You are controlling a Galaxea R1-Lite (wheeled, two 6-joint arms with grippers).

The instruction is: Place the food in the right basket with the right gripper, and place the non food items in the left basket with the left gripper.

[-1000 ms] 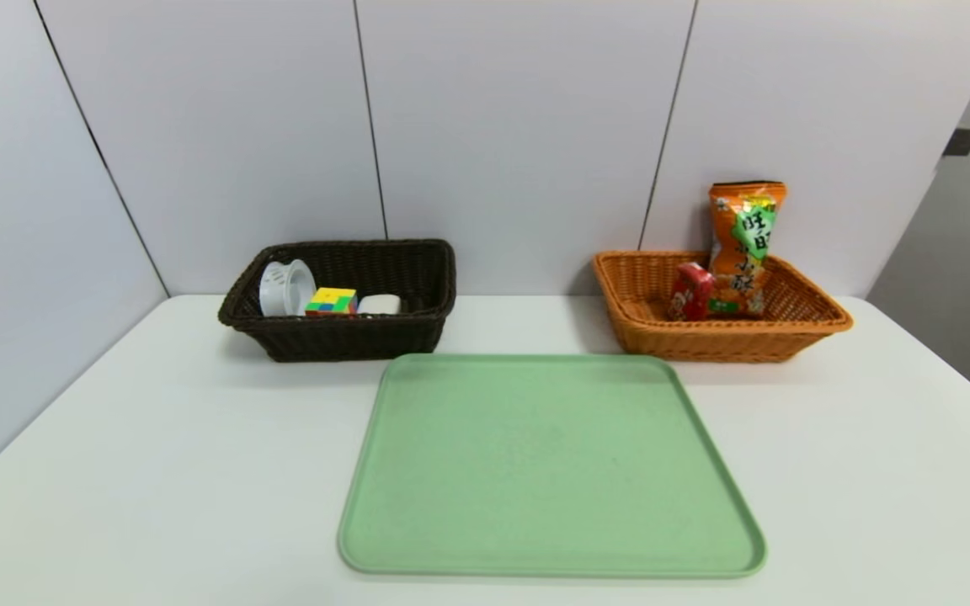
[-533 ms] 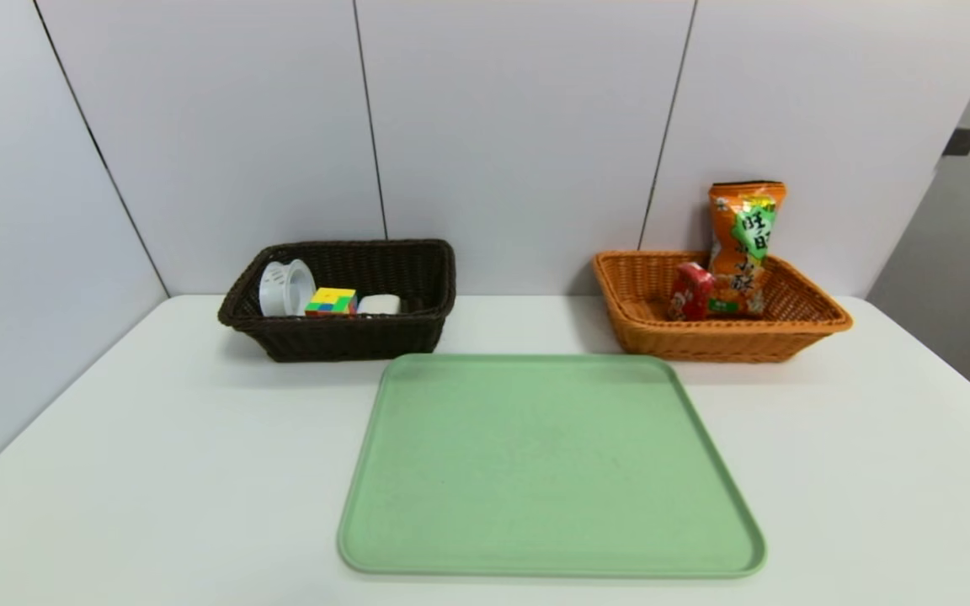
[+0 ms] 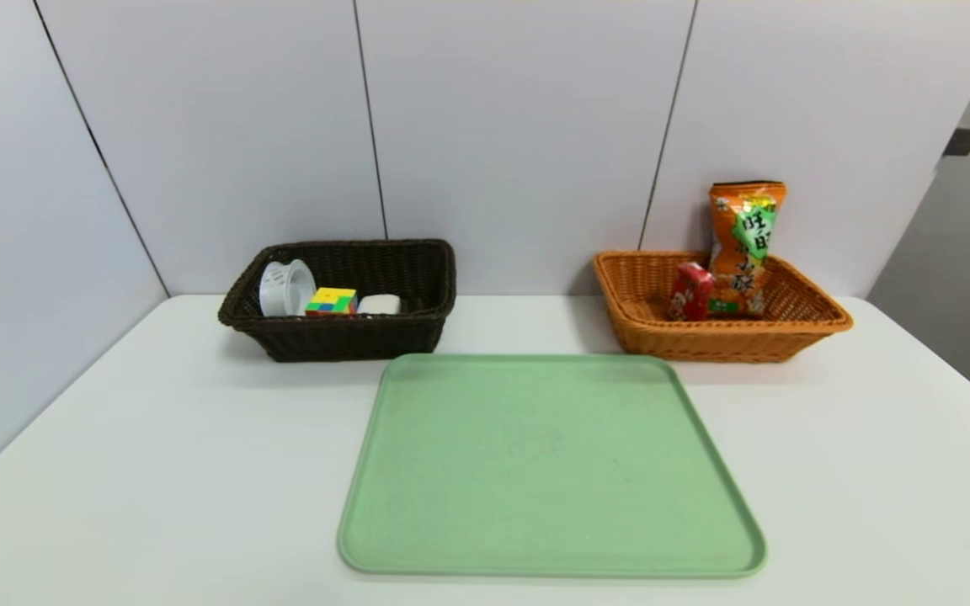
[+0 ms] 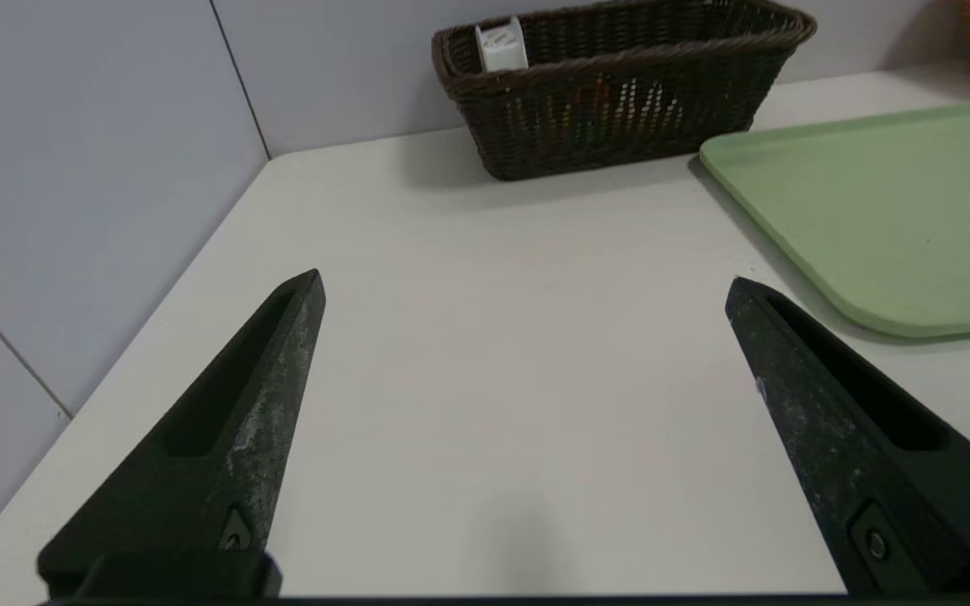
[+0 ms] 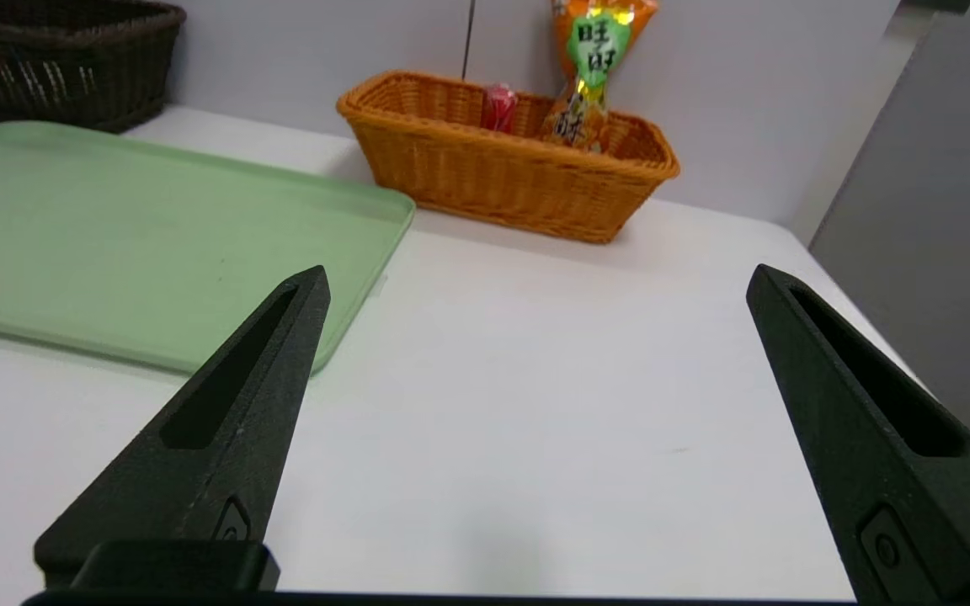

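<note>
The food sits in the right basket at the far right of the tabletop: the long orange snack bag stands upright against the far side, rising well above the rim, and the small red packet stands just to its left, touching or nearly touching it. The non food items lie in the left basket at the far left: the white ring roll leans at the basket's left end, the puzzle cube is just right of it, and the white soap-like block is right of the cube. Between and nearer than the two baskets lies a green tray, with nothing on it. Neither arm shows in the head view. In the right wrist view the right claw hovers over bare tabletop at the near right, its two fingers spread wide and holding nothing; the right basket and the food lie well beyond it, toward the far side, and the tray's corner is off to its left. In the left wrist view the left claw likewise stands wide and holds nothing over bare tabletop at the near left, with the left basket well apart on the far side and the tray to its right.
</note>
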